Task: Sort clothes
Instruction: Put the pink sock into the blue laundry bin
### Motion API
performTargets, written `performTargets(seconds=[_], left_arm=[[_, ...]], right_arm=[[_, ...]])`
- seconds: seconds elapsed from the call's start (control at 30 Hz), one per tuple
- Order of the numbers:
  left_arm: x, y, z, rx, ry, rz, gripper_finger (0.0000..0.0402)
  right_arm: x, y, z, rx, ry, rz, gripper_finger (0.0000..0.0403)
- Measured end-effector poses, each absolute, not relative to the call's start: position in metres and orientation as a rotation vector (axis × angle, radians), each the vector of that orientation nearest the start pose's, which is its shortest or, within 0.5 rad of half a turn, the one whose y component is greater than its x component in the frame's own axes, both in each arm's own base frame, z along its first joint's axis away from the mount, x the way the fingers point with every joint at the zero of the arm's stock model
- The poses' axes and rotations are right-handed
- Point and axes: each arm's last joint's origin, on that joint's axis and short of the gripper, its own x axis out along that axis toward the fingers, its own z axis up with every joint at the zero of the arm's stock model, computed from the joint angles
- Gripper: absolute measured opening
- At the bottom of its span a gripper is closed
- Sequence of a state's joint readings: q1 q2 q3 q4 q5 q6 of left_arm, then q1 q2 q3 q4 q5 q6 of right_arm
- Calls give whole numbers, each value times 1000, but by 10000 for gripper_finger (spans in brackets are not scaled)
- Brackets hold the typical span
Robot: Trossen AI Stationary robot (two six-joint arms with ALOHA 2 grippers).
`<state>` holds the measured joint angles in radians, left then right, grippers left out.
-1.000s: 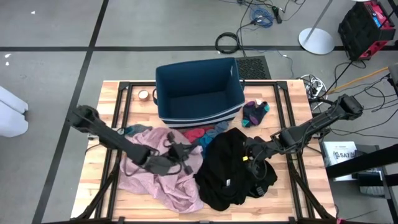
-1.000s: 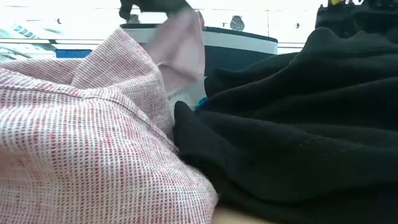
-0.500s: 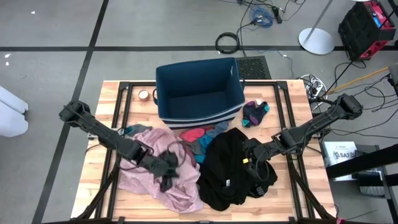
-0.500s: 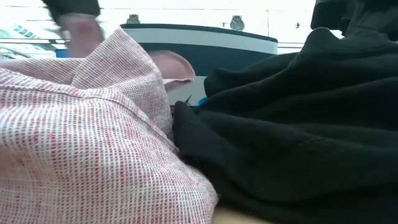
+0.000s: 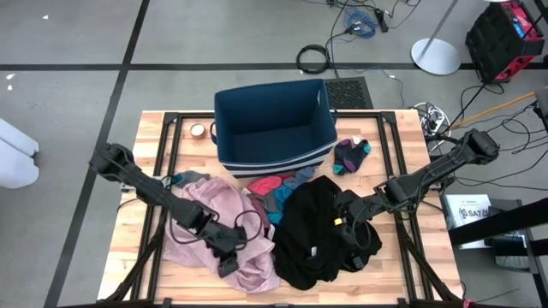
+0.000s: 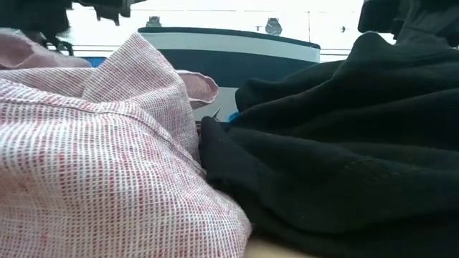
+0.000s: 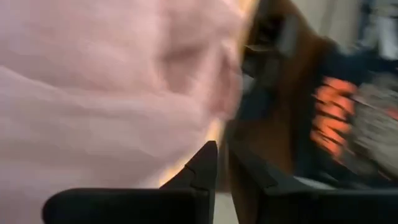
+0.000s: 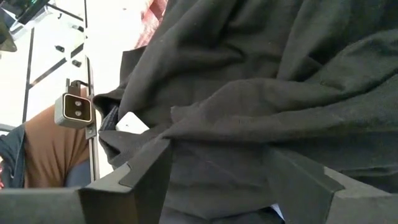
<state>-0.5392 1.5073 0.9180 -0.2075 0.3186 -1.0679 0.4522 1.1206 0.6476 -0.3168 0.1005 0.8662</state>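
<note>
Clothes all lay unsorted mid-frame: pale pink woven garment, black bundle; blue fabric bin empty. Left fingers nearly closed, empty; right fingers spread, holding nothing.

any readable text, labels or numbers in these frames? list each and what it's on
"SAT…": partial print on the white box beside the table's right edge, high view; the rest is too small to read.
White tag on the black garment, right wrist view: nothing legible.
Red-and-black crate on the floor, top right: print too small to read.
Nothing else readable.
</note>
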Motion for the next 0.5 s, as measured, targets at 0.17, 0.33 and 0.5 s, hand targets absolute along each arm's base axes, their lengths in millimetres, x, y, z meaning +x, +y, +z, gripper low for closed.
performTargets(seconds=[0.17,0.33,0.5], left_arm=[[261,-171,237,-924,1077,-570,69],[266,-153,280,-653,602,-713,76],[280,-120,277,-360,388,-172,77]], right_arm=[[198,93,214,581,844,-11,238],[198,92,214,562,840,-9,238],[198,92,214,562,841,-8,238]])
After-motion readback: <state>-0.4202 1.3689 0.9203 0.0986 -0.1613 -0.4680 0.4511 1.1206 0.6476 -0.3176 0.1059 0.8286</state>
